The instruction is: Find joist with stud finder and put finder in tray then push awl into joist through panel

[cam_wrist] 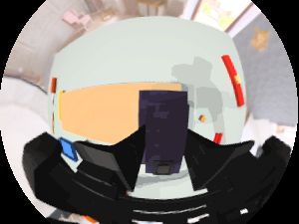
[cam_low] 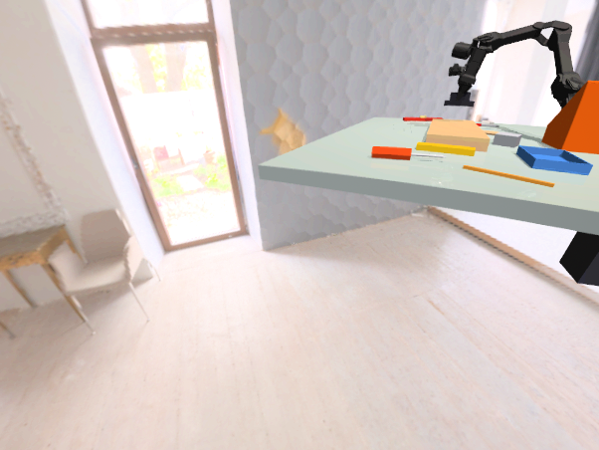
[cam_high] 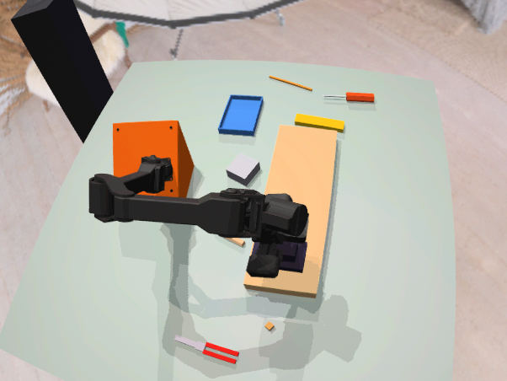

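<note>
My gripper (cam_high: 287,249) (cam_low: 464,92) (cam_wrist: 162,126) is shut on the stud finder (cam_high: 297,264) (cam_low: 458,100) (cam_wrist: 163,111), a dark purple block with a flat base. It hangs above the near end of the tan floor panel (cam_high: 303,169) (cam_low: 455,128) (cam_wrist: 100,113), with a clear gap below it in the exterior view. No hole shows on the visible panel top. The blue tray (cam_high: 236,131) (cam_low: 561,166) (cam_wrist: 68,149) is empty. The awl (cam_high: 360,97) (cam_low: 391,152) (cam_wrist: 53,85), with a red-orange handle and thin metal shaft, lies beyond the panel's far end.
A yellow bar (cam_high: 319,122) (cam_low: 445,148) lies at the panel's far end. A grey block (cam_high: 242,169) (cam_low: 506,139) stands left of the panel. An orange stick (cam_high: 290,83), an orange wedge (cam_high: 145,147), a small orange cube (cam_high: 269,325) and a red-handled tool (cam_high: 221,351) are also on the table.
</note>
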